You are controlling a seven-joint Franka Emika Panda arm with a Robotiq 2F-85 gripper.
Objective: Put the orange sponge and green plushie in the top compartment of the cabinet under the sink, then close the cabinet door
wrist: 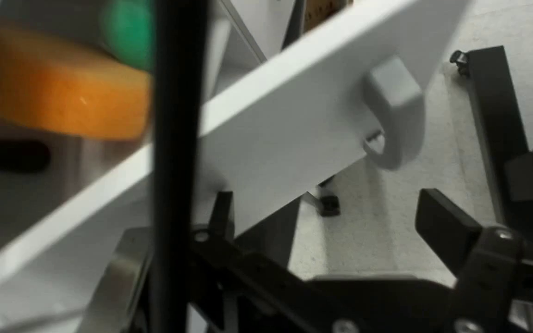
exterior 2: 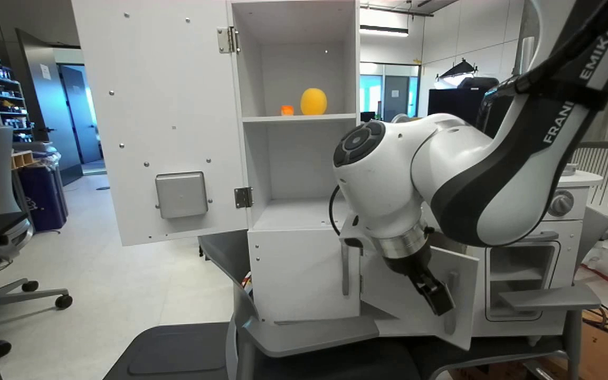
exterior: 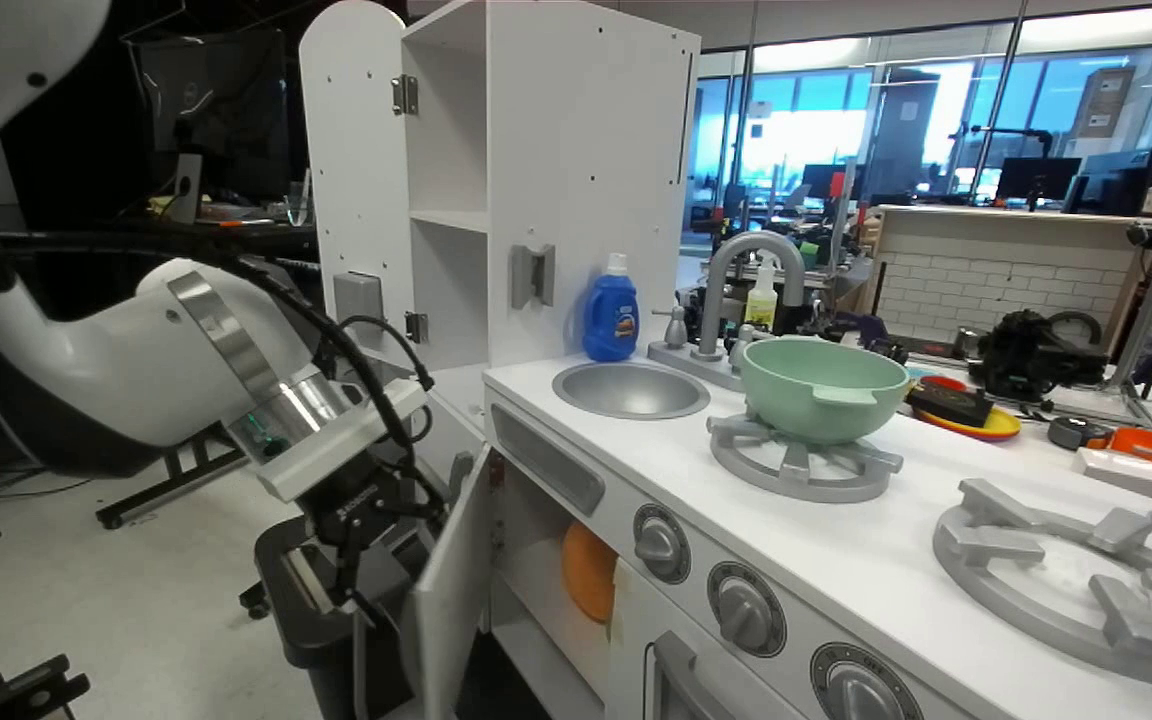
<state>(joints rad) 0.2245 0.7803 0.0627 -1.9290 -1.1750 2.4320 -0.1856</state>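
Observation:
The orange sponge [exterior: 589,572] rests in the top compartment [exterior: 534,568] of the white cabinet, below the sink [exterior: 631,388]. Beside it in the wrist view, the green plushie [wrist: 130,34] shows blurred behind the orange sponge [wrist: 86,101], partly cut off by a dark bar. The cabinet door [exterior: 456,590] stands ajar, swung outward. Outside that door, my gripper [wrist: 324,206] is open with nothing between its fingers. One finger lies close to the outer face of the cabinet door [wrist: 289,129]; contact cannot be told. The grey handle [wrist: 403,106] is ahead of the fingertips.
On the countertop are a blue bottle [exterior: 612,312], a faucet [exterior: 751,290] and a mint-green bowl [exterior: 821,385] on a burner. A black bin [exterior: 301,600] stands beneath the arm. Chair armrests [exterior 2: 314,335] reach across the cabinet's front. The upper unit's door [exterior 2: 172,116] is swung wide.

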